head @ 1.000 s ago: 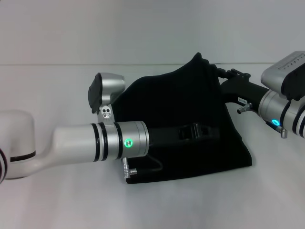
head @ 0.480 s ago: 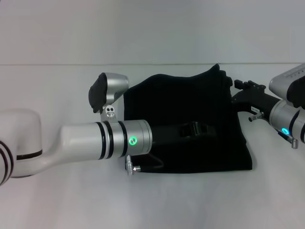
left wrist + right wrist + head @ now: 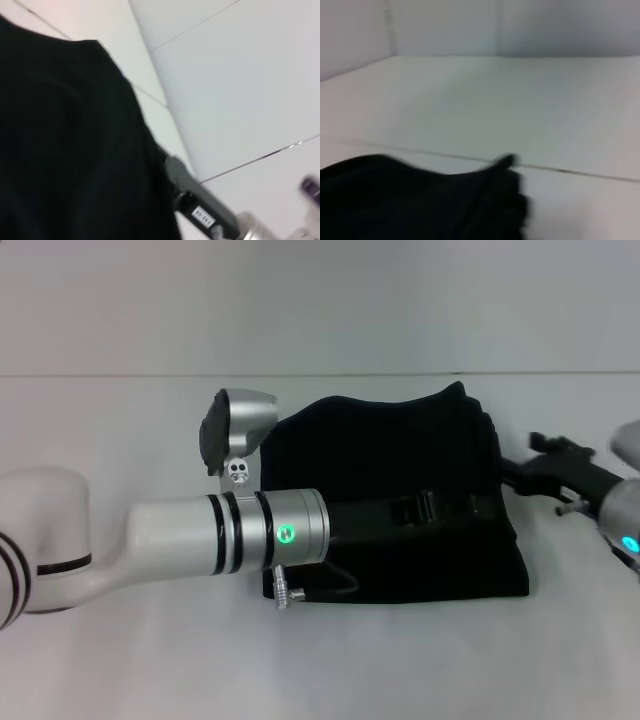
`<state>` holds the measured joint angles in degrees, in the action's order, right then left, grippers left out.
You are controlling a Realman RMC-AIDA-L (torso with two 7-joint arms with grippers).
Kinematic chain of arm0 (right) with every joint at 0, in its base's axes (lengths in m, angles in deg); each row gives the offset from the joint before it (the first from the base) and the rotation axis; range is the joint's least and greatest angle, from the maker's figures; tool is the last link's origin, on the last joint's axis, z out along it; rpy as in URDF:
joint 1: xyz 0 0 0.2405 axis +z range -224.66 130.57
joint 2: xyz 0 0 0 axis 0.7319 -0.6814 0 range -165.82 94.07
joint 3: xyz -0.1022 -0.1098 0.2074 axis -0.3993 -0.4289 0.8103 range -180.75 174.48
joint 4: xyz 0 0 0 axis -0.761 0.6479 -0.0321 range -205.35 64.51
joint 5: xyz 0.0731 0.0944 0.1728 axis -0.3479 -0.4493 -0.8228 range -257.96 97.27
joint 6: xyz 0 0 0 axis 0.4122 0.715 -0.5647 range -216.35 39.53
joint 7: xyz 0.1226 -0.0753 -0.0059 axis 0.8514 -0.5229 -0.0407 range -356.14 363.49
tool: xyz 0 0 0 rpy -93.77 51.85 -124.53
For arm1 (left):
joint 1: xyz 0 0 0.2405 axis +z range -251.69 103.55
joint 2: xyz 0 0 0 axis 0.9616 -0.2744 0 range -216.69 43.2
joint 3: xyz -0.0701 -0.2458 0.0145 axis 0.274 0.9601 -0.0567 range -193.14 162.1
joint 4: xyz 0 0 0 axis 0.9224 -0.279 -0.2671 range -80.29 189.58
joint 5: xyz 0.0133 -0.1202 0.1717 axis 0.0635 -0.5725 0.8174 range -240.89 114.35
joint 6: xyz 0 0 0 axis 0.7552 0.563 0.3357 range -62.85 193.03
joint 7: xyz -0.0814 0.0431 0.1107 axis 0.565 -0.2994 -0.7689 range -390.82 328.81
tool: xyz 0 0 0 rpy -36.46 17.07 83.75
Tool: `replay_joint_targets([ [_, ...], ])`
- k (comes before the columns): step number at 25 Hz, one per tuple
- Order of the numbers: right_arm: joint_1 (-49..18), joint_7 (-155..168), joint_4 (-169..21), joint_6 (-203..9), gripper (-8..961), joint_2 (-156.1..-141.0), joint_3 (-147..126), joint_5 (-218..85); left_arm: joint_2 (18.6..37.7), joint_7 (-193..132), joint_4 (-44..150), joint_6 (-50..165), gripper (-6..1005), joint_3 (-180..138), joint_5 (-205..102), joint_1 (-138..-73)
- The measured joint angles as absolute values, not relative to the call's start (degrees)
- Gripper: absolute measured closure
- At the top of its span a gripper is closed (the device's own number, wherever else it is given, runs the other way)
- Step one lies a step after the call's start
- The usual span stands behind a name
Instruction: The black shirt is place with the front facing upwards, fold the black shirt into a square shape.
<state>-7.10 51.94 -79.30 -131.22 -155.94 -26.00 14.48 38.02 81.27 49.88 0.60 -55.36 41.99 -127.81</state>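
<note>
Head view: the large soft black cloth shirt (image 3: 400, 505) lies as a thick folded block near the middle of the white counter (image 3: 120, 420). A second ago its far right corner stood up in a peak, beside the open right gripper (image 3: 545, 462); now that peak has dropped and the top layer lies nearly flat, only a small tip standing at the far right corner. The right gripper has drawn back toward the counter's right edge and sits just beside the shirt's right side, its fingertips at the cloth's edge. I cannot tell whether its fingers are apart or together. The left arm reaches across the shirt from the counter's left side, and the left gripper (image 3: 455, 508) rests low on the folded block, black on black, so the state of its fingers cannot be told either. By my judgement the fold has just been laid down, and the block looks close to a square.

Left wrist view: black cloth fills most of the picture, with the right gripper's body (image 3: 200, 207) beyond its edge.

Right wrist view: the shirt's raised corner (image 3: 506, 162) shows against bare counter.

Nothing else lies on the counter; only the left arm covers part of the shirt.
</note>
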Motion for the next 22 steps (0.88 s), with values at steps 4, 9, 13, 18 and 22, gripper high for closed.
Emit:
replay_joint_targets([
  [4,-10.91,52.53,-79.58,-133.28,144,-155.69,-23.46,8.66,37.77,80.73,48.22,-4.43,616,-52.84,41.90,-125.98],
  [9,-15.79,57.99,-81.59,-141.37,144,-155.26,-21.96,3.76,37.31,80.89,41.85,-14.54,417,-52.27,41.38,-122.01],
  [13,-18.04,59.57,-84.35,-154.15,144,-155.14,-25.01,6.84,36.27,81.61,37.37,-17.92,238,-50.29,41.26,-117.34],
  [18,-16.62,59.28,-85.95,-161.96,144,-155.39,-31.59,13.42,34.29,82.70,37.71,-16.10,129,-47.00,41.17,-114.07],
  [22,-13.05,59.37,-84.04,-156.12,145,-155.95,-36.68,15.71,34.03,82.80,37.74,-13.73,113,-46.39,41.03,-113.04],
])
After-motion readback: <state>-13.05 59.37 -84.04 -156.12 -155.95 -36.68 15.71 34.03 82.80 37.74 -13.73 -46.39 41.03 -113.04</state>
